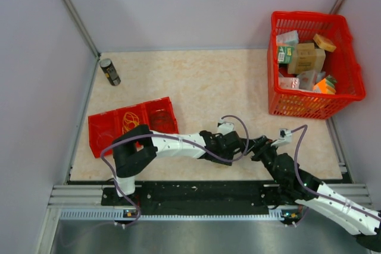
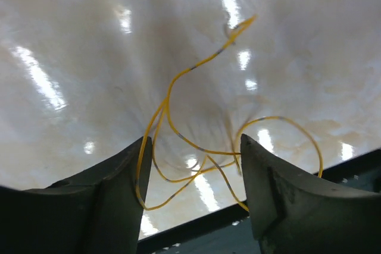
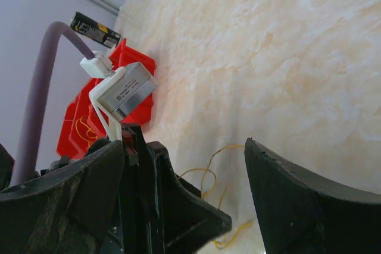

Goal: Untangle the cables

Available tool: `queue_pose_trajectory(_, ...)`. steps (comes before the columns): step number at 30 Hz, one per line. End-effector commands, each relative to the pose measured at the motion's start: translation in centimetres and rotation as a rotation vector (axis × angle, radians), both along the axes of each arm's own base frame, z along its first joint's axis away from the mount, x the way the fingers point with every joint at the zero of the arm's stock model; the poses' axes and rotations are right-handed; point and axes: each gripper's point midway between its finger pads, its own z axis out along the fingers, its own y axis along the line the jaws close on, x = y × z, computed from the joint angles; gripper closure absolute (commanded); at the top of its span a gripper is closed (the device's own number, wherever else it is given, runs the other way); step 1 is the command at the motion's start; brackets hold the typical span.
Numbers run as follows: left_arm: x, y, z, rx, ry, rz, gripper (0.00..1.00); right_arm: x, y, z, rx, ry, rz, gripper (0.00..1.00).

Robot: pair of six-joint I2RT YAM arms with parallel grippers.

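A thin yellow cable with darker bands lies in loose loops on the marbled table. My left gripper is open and low over it, and the loops run between its two fingers and touch the left one. My right gripper is open and faces the left gripper closely, with the same yellow cable on the table between my right fingers. In the top view the two grippers, left and right, meet near the table's front edge and hide the cable.
A red divided tray at the left holds more yellow wire. A dark can stands at the back left. A red basket of boxes sits at the back right. The table's black front edge is just below the cable.
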Motion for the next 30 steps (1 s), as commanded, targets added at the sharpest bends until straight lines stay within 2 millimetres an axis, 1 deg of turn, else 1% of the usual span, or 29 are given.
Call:
queue_pose_trajectory(1,2.2,4.2,-0.4,0.201,-0.132,0.091,0.42,0.1,-0.2,-1.5,0.022,-0.011,-0.014,0.19)
queue_pose_trajectory(5,3.6,7.7,1.0,0.254,-0.242,0.152,0.73,0.1,-0.1,-1.4,0.030,-0.011,-0.015,0.20)
queue_pose_trajectory(7,4.3,9.9,2.0,0.261,-0.282,0.186,0.89,0.1,-0.2,-1.5,0.027,-0.009,-0.017,0.20)
queue_pose_trajectory(9,5.1,12.1,3.2,0.263,-0.312,0.215,1.00,0.2,-0.2,-1.5,0.030,-0.009,-0.020,0.20)
queue_pose_trajectory(11,6.1,14.8,4.9,0.271,-0.351,0.262,1.00,0.2,-0.2,-1.5,0.030,-0.007,-0.020,0.20)
queue_pose_trajectory(12,6.7,16.6,6.0,0.274,-0.368,0.297,1.00,0.2,-0.2,-1.6,0.032,-0.006,-0.022,0.20)
queue_pose_trajectory(15,8.9,21.3,9.1,0.225,-0.418,0.400,1.00,0.2,-0.2,-1.7,0.030,-0.005,-0.022,0.20)
queue_pose_trajectory(17,10.5,25.3,11.4,0.177,-0.474,0.508,1.00,0.2,-0.2,-1.7,0.031,-0.004,-0.022,0.20)
queue_pose_trajectory(18,11.2,27.3,12.1,0.166,-0.509,0.567,1.00,0.2,-0.2,-1.7,0.032,-0.004,-0.024,0.21)
queue_pose_trajectory(19,11.7,28.8,13.0,0.149,-0.556,0.608,1.00,0.2,-0.2,-1.7,0.031,-0.003,-0.021,0.21)
queue_pose_trajectory(21,12.8,31.0,14.7,0.100,-0.625,0.675,1.00,0.2,-0.2,-1.6,0.035,-0.005,-0.021,0.21)
queue_pose_trajectory(22,13.2,31.8,15.4,0.076,-0.648,0.711,1.00,0.2,-0.2,-1.8,0.034,-0.002,-0.023,0.21)
queue_pose_trajectory(24,14.2,33.3,15.6,0.065,-0.657,0.777,0.99,0.2,-0.2,-1.7,0.035,-0.002,-0.021,0.21)
queue_pose_trajectory(26,15.1,35.0,14.6,0.080,-0.605,0.854,0.99,0.2,-0.2,-1.8,0.034,-0.002,-0.021,0.21)
queue_pose_trajectory(28,15.7,36.6,12.2,0.086,-0.496,0.933,0.99,0.2,-0.2,-1.7,0.034,-0.003,-0.021,0.21)
queue_pose_trajectory(30,16.4,37.3,8.9,0.048,-0.349,0.997,1.00,0.2,-0.1,-1.8,0.033,-0.002,-0.018,0.21)
